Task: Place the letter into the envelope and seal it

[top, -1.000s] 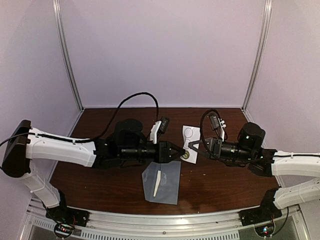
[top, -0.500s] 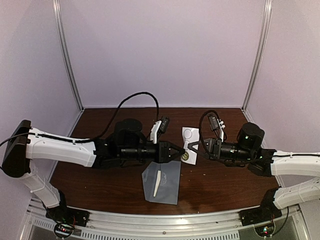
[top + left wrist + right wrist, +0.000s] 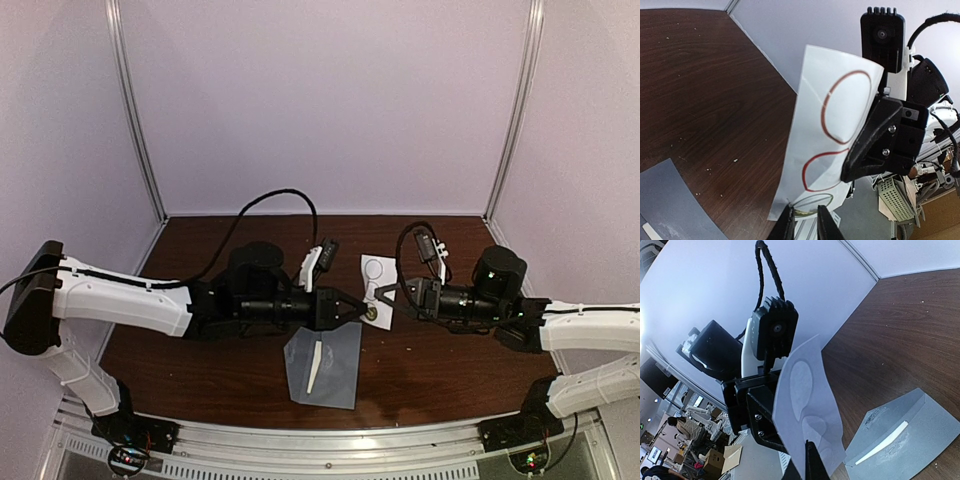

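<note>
The sealing step is in hand: the envelope [image 3: 335, 378] lies flat on the brown table [image 3: 200, 240] at the lower centre of the top view, just below the two grippers and touched by neither. A thin white strip [image 3: 314, 367] shows on its face, and I cannot tell whether that is a sliver of the letter or a fold. Above it, at mid-frame, the right gripper [image 3: 384, 297] is clamped on a white sticker sheet [image 3: 377, 270] and holds it off the wood, curled and near upright in the wrist views. The left gripper [image 3: 354, 308] faces it from the left, its fingers [image 3: 786, 227] narrowly apart on either side of the sheet's lower edge, where a gold-rimmed round sticker [image 3: 812, 202] sits; whether they have it pinched cannot be told. The next move, I judge, calls for a firm nip on that sticker alone and a peel away from the sheet, then a short carry down to the envelope. The two grippers' tips are nearly touching, so room between them is scant — open wood shows toward both sides of the frame, and the pale walls [image 3: 330, 110] stand well apart.
</note>
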You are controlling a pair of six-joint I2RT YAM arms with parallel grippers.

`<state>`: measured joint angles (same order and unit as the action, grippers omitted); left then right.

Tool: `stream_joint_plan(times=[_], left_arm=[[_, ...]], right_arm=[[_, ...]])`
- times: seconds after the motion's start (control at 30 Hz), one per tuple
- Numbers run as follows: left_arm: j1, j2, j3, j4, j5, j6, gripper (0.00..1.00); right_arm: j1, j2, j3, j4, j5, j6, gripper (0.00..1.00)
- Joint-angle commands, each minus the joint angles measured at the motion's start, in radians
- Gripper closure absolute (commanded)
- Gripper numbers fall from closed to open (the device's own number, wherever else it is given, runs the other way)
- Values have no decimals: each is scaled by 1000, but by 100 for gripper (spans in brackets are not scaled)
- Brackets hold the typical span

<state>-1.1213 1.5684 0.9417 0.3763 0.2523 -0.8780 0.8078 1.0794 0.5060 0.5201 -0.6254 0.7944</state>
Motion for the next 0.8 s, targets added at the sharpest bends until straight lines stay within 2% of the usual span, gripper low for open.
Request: stream_joint_plan(times=[0.0, 0.43, 0.77], left_arm=[[-4, -27, -9, 61, 16, 3, 82], [-4, -16, 7, 43, 10, 20, 78], [-5, -6, 17, 25, 10, 37, 84]], right_arm=[[7, 7, 5, 27, -9, 8, 100], [7, 17, 11, 29, -19, 7, 100], [7, 20, 12, 29, -20, 8, 100]])
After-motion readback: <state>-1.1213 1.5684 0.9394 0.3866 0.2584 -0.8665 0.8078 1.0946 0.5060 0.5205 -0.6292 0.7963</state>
